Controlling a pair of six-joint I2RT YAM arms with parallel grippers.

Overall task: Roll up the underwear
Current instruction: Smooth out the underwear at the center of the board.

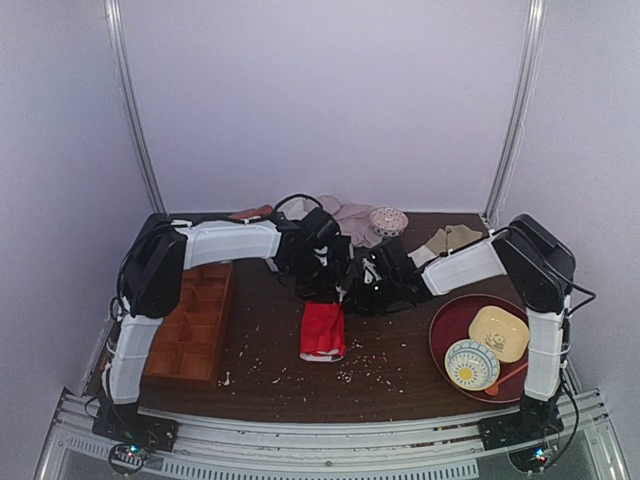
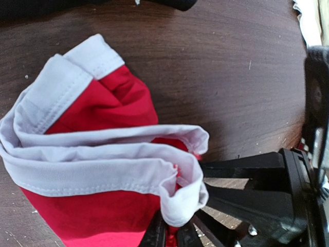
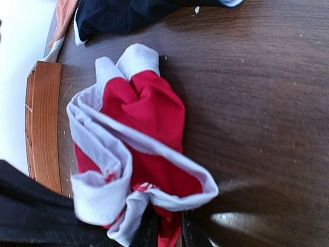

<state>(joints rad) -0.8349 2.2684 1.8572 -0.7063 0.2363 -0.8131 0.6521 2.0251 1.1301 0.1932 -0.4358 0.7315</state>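
Two grippers work one garment: the underwear (image 1: 323, 332) lies at the middle of the table (image 1: 255, 350). Its near end is flat on the wood, and its far end is bunched in loose white waistband folds. At that far end, the left gripper (image 2: 175, 230) and the right gripper (image 3: 168, 227) stand side by side. Each has red fabric between narrowly set fingers and appears to pinch it. The step in hand is judged to be the first turn of the roll, brought over toward the near edge. For a tidy roll, both wrists should travel at one pace so the leading edge stays straight. The slack waistband folds belong inside the first turn. The fabric should stay low against the wood, so that it turns over itself rather than drags. The wooden tray (image 1: 195, 325) to the left stands apart from this path. Beyond the grippers lie the black briefs (image 3: 118, 13), close enough to snag, so the roll is best drawn away from them.
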